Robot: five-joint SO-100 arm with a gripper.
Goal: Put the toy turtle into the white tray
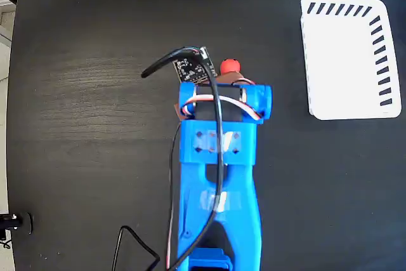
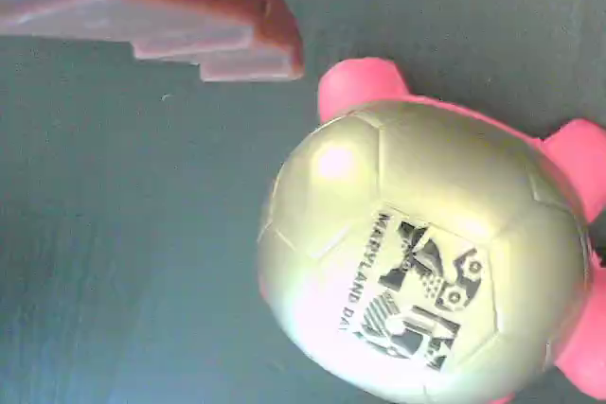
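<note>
The toy turtle (image 2: 421,253) fills the lower right of the wrist view, its shiny beige-gold shell with the black print facing up and its pink-red feet sticking out. In the fixed view only its red head (image 1: 229,66) shows beyond the blue arm. My gripper (image 1: 228,80) hangs right above it, mostly hidden under the wrist. One orange finger (image 2: 204,16) sits at the top left, just apart from the turtle, and no second finger is close to it, so the jaws stand open. The white tray (image 1: 347,55) lies far to the right, with nothing in it.
The black table (image 1: 95,125) stretches to the left of the arm. A black cable (image 1: 171,61) loops off the wrist's circuit board, and another cable lies near the arm's base (image 1: 136,239). A wide strip of table separates the arm from the tray.
</note>
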